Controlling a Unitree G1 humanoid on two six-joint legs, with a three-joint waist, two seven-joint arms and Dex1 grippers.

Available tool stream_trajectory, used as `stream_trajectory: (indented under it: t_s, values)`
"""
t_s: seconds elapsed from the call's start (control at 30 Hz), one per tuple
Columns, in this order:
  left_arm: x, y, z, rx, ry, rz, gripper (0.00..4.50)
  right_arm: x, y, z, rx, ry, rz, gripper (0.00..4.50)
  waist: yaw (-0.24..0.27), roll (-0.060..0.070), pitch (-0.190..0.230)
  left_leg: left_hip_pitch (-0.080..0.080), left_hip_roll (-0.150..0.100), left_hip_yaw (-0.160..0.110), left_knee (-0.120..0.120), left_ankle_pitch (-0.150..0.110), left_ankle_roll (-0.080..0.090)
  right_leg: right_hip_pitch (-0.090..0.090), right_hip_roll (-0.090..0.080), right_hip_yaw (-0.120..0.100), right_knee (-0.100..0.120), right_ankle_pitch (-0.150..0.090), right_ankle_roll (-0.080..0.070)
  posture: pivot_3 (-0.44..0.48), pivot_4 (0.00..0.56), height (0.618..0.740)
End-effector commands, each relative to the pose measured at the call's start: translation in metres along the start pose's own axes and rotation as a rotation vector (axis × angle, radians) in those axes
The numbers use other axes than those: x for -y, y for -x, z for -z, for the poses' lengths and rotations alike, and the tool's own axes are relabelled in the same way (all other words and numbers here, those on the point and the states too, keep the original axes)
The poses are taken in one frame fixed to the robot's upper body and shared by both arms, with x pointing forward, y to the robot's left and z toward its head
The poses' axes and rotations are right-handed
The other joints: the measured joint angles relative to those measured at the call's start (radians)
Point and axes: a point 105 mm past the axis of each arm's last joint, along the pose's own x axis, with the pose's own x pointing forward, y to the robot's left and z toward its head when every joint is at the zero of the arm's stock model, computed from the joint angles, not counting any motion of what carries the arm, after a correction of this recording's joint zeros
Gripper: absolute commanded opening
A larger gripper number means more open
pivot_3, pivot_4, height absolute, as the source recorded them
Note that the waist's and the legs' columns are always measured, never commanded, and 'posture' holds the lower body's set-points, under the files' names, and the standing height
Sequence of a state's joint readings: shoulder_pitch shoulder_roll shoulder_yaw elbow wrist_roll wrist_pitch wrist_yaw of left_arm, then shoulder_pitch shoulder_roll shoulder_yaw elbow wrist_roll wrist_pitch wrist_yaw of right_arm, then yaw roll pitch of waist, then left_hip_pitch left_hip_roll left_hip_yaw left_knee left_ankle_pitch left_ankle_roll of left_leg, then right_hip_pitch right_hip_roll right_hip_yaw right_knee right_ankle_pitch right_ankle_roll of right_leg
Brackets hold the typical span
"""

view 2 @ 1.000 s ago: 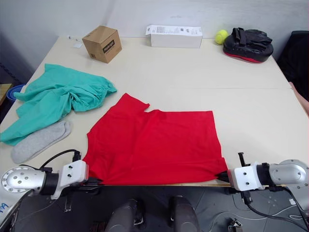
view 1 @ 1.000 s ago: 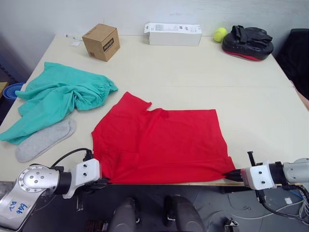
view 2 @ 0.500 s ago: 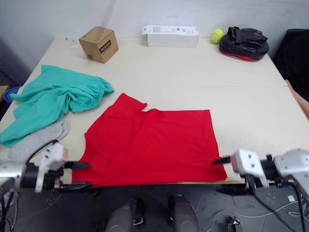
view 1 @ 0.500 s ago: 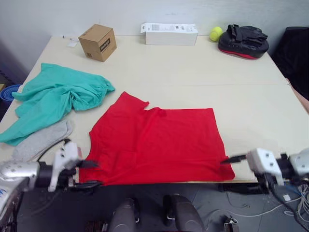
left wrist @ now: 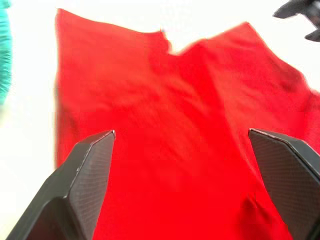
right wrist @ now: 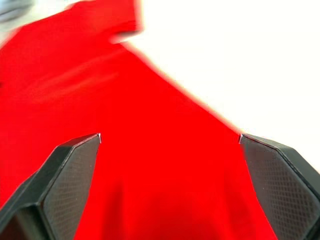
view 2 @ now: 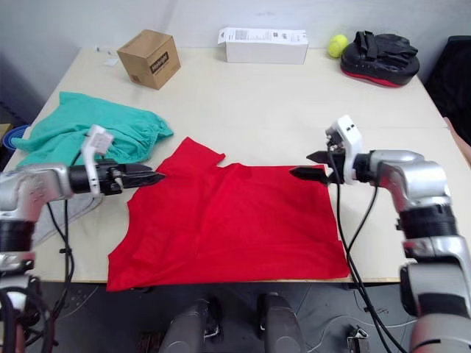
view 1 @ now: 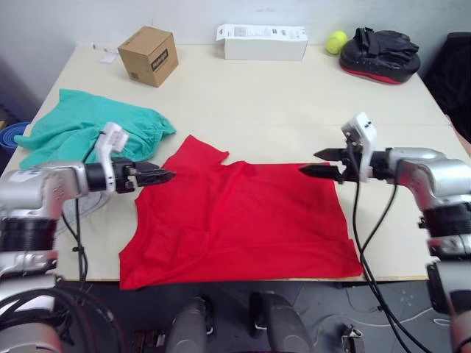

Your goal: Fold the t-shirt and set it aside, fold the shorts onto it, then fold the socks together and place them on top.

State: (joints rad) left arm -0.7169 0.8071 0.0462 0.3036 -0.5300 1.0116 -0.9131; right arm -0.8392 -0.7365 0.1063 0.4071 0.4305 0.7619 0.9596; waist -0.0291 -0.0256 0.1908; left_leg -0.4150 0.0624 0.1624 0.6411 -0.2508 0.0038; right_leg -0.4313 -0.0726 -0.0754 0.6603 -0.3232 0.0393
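Observation:
The red t-shirt (view 1: pixel 243 220) lies flat in the middle of the table, collar toward the left and hem at the right. My left gripper (view 1: pixel 159 176) hovers open at the shirt's left sleeve edge, pointing right, with nothing between its fingers (left wrist: pixel 87 185). At the shirt's far right corner my right gripper (view 1: pixel 318 163) is open too, pointing left, and the cloth lies under its fingers (right wrist: pixel 65 175). The teal shorts (view 1: pixel 81 129) lie crumpled at the left. My left arm partly hides the grey socks (view 2: pixel 70 212).
A cardboard box (view 1: pixel 151 57), a white carton (view 1: pixel 261 42), a tennis ball (view 1: pixel 337 40) and a black and red pad (view 1: pixel 379 57) stand along the back of the table (view 1: pixel 243 110). Cables hang from both wrists.
Both grippers opened and let go of the shirt's near edge, then rose and moved away from the front edge to the shirt's left sleeve and far right corner. The camera shifted.

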Motion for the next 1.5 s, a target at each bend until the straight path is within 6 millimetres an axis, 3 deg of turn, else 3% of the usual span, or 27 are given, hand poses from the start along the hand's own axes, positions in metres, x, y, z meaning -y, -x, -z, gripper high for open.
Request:
stream_trajectory:
  t_s: [0.03,0.17,0.33,0.37,0.5,0.73,0.83,0.87,1.03,1.2,1.37,1.43,1.5]
  values:
    - [-0.026,-0.008,-0.001,-0.034,0.035,-0.130,4.46,0.030,-0.006,0.001,-0.028,-0.057,0.187,4.50,-0.003,0.000,0.000,-0.001,0.001,0.000,0.002,0.000,0.000,0.000,0.001,0.000,0.000,0.000,0.000,0.000,0.150,0.740]
    - [-0.044,-0.018,0.004,-0.055,0.089,-0.202,4.46,0.051,-0.007,0.012,-0.110,-0.005,0.306,4.50,-0.001,0.000,0.000,-0.006,0.002,0.002,0.007,0.000,0.000,-0.006,0.002,0.002,0.004,0.001,0.001,0.000,0.150,0.740]
    - [-0.043,-0.019,0.006,-0.062,0.089,-0.182,4.46,0.053,0.001,0.022,-0.162,-0.002,0.278,4.50,-0.005,0.000,0.000,-0.005,0.002,0.003,0.010,0.004,0.001,-0.006,0.002,0.004,0.007,0.003,0.005,0.000,0.150,0.740]
    - [-0.043,-0.019,0.009,-0.072,0.092,-0.174,4.49,0.052,0.001,0.024,-0.165,-0.007,0.268,4.32,-0.006,0.000,0.000,-0.004,0.002,0.004,0.011,0.004,0.001,-0.006,0.002,0.005,0.009,0.004,0.005,0.000,0.150,0.740]
    - [-0.045,-0.018,0.016,-0.083,0.104,-0.179,3.60,0.045,-0.005,0.028,-0.157,-0.032,0.216,3.30,-0.010,0.000,0.000,0.001,0.001,0.006,0.010,0.004,0.000,-0.004,0.001,0.008,0.013,0.004,0.004,0.000,0.150,0.740]
    - [-0.047,-0.015,0.016,-0.074,0.122,-0.177,1.32,0.048,-0.012,0.031,-0.121,-0.110,0.237,0.76,-0.021,0.000,0.000,0.008,0.002,0.007,0.008,0.004,-0.001,0.002,0.001,0.009,0.013,0.004,0.004,0.000,0.150,0.740]
    - [-0.046,-0.012,0.015,-0.064,0.129,-0.170,0.35,0.048,-0.010,0.031,-0.105,-0.147,0.232,0.00,-0.026,0.000,0.000,0.008,0.002,0.007,0.007,0.004,-0.001,0.002,0.001,0.009,0.012,0.004,0.004,0.000,0.150,0.740]
    - [-0.046,-0.011,0.015,-0.063,0.128,-0.169,0.01,0.048,-0.010,0.031,-0.100,-0.152,0.232,0.00,-0.026,0.000,0.000,0.008,0.002,0.007,0.008,0.004,-0.001,0.002,0.001,0.009,0.013,0.004,0.004,0.000,0.150,0.740]
    - [-0.044,-0.009,0.011,-0.017,0.076,-0.153,0.01,0.049,-0.003,0.012,0.018,-0.194,0.213,0.00,-0.026,0.000,0.000,0.008,0.002,0.008,0.007,0.004,-0.001,0.002,0.001,0.010,0.012,0.004,0.004,0.000,0.150,0.740]
    - [-0.037,-0.004,-0.021,0.144,-0.004,-0.109,0.01,0.042,0.008,-0.008,0.119,-0.163,0.143,0.00,-0.026,-0.001,0.000,0.008,0.002,0.008,0.007,0.004,-0.001,0.001,0.001,0.010,0.012,0.004,0.004,0.000,0.150,0.740]
    - [-0.004,0.012,-0.045,0.266,-0.145,0.066,0.01,0.014,0.021,-0.018,0.176,0.004,-0.019,0.00,-0.025,-0.001,0.000,0.007,0.002,0.008,0.006,0.003,-0.001,0.001,0.001,0.010,0.011,0.004,0.004,0.000,0.150,0.740]
    - [0.008,0.017,-0.042,0.256,-0.207,0.099,0.01,-0.002,0.026,-0.014,0.177,0.101,-0.086,0.00,-0.026,-0.001,0.000,0.008,0.002,0.009,0.006,0.003,-0.001,0.002,0.001,0.010,0.010,0.004,0.004,0.000,0.150,0.740]
    - [0.007,0.020,-0.026,0.197,-0.242,0.073,0.01,-0.016,0.031,-0.002,0.155,0.183,-0.138,0.00,-0.026,-0.001,0.000,0.008,0.002,0.009,0.006,0.003,-0.001,0.002,0.002,0.011,0.010,0.004,0.004,0.000,0.150,0.740]
